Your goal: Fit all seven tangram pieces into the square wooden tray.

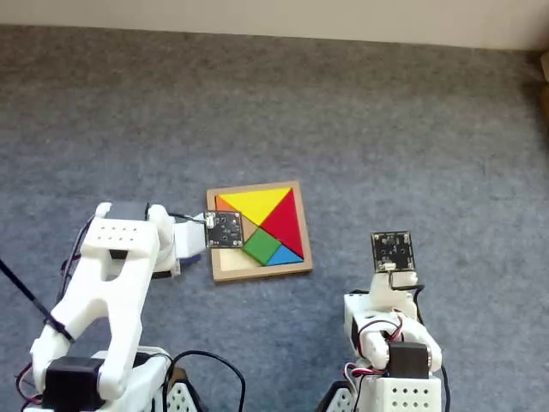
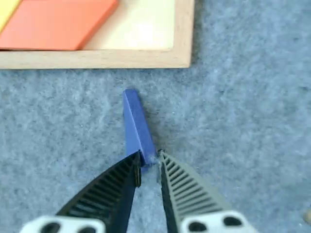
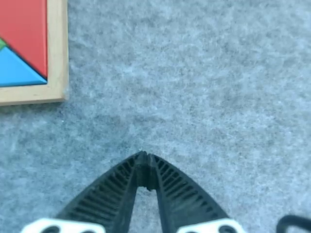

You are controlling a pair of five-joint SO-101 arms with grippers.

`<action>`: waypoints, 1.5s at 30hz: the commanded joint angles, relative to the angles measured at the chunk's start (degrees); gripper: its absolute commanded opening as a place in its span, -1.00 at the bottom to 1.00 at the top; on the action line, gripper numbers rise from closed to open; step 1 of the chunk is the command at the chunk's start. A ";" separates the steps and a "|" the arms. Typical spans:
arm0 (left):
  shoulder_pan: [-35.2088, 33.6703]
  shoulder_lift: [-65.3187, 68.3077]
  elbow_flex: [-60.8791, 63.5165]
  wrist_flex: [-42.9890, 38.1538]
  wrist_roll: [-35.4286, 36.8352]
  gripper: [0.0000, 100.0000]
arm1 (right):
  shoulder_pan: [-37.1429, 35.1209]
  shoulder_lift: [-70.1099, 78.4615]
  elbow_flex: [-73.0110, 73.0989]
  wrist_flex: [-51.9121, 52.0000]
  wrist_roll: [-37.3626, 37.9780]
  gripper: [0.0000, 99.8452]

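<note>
The square wooden tray (image 1: 262, 273) lies mid-table and holds a yellow triangle (image 1: 253, 204), a red triangle (image 1: 285, 225), a green square (image 1: 261, 247) and a light blue triangle (image 1: 285, 255). My left gripper (image 2: 149, 162) is shut on a dark blue piece (image 2: 136, 126), which stands on edge on the carpet just outside the tray's rim (image 2: 97, 59). Inside that rim lie an orange piece (image 2: 53, 22) and a bare patch of tray floor (image 2: 141, 29). My right gripper (image 3: 145, 158) is shut with nothing in it, over carpet off the tray's corner (image 3: 57, 48).
Grey carpet covers the table. The left arm (image 1: 129, 249) stands at the tray's left side and the right arm (image 1: 393, 253) to the tray's right. Open carpet stretches beyond the tray's far side.
</note>
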 commanded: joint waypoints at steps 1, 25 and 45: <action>1.36 -0.75 -3.30 2.73 -0.88 -0.93 | 0.48 -0.92 8.57 0.31 -0.09 -0.98; 1.36 -0.22 10.33 -13.54 6.86 -0.93 | 0.48 -0.92 8.57 0.31 -0.18 -0.98; 9.98 -0.75 -13.76 10.02 25.32 -0.99 | 0.48 -0.92 8.57 0.31 -0.18 -0.98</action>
